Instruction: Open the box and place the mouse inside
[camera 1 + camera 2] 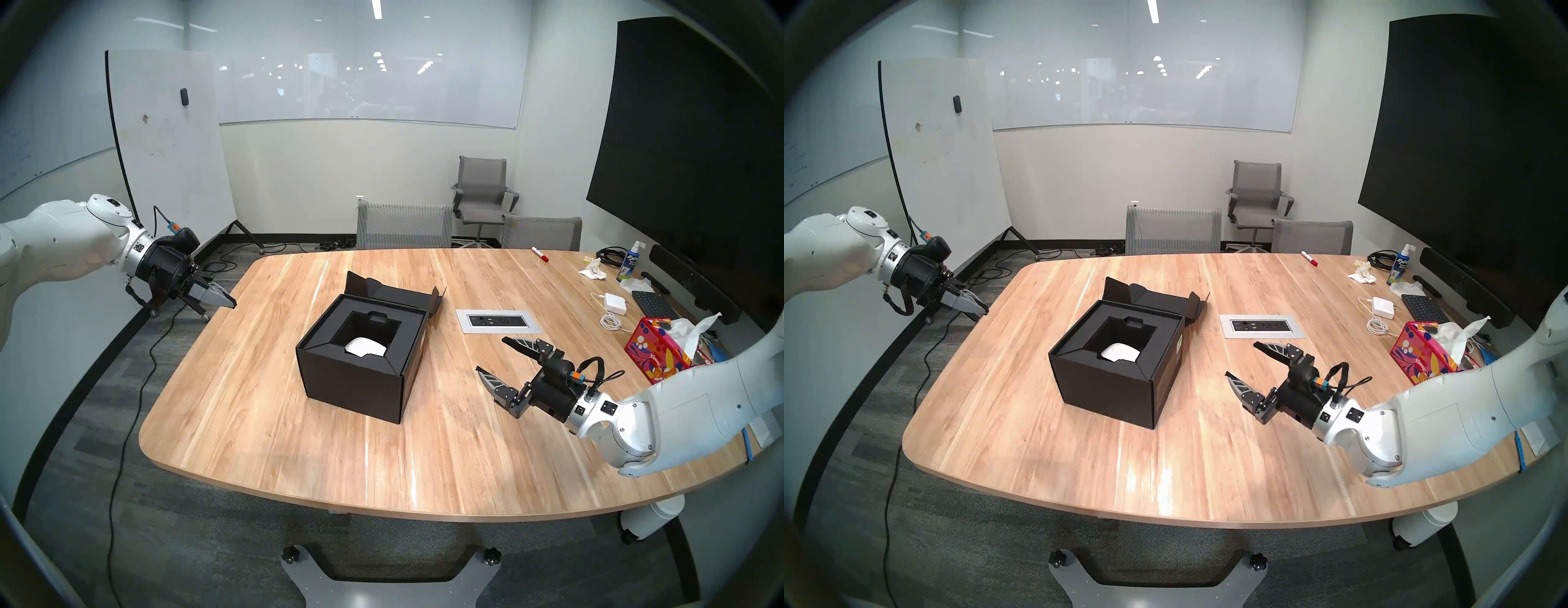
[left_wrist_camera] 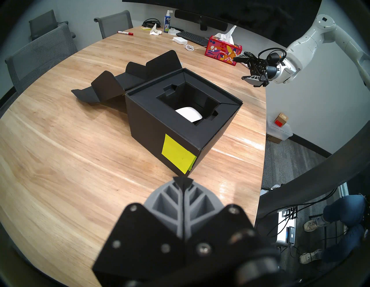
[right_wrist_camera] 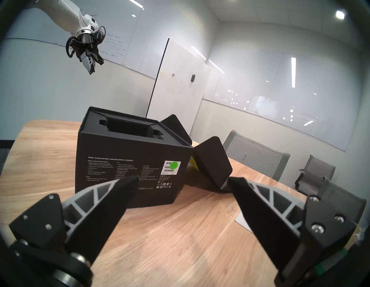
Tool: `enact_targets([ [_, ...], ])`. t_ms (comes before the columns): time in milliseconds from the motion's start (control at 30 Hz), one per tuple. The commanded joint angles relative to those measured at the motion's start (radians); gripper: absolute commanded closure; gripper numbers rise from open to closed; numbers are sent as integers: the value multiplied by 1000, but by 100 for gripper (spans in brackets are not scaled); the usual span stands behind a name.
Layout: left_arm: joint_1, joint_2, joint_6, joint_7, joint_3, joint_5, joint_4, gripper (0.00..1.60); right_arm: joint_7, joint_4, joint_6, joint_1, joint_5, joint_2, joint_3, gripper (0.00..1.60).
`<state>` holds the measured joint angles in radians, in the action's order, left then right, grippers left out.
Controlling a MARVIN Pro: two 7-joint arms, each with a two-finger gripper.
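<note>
Mouse (image 1: 365,347) lies in the open box (image 1: 360,369) at mid-bench (image 1: 297,458), lid folded back; left gripper (image 1: 227,300), jaws pressed together, and right gripper (image 1: 494,356), jaws spread, hang clear, apparently finished.

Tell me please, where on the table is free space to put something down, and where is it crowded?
Free: the wide wood between the black box and the table's near edge, and the strip between the box and the left gripper. Between the box and the open right gripper also lies bare wood. Crowded: the far right side, around the tissue box, power adapter and keyboard.
</note>
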<state>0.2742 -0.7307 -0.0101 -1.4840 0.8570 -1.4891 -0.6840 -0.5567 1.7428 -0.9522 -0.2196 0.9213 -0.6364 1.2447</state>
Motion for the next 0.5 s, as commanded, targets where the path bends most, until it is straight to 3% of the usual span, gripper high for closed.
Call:
enact_targets([
  [0,22,2,1,0,-4,-7,-2,160,22,2,-8,-3,19,12,-17,0],
  [467,22,2,1,0,-3,-7,-2,160,72,-3,-8,4,52,24,-33,0],
])
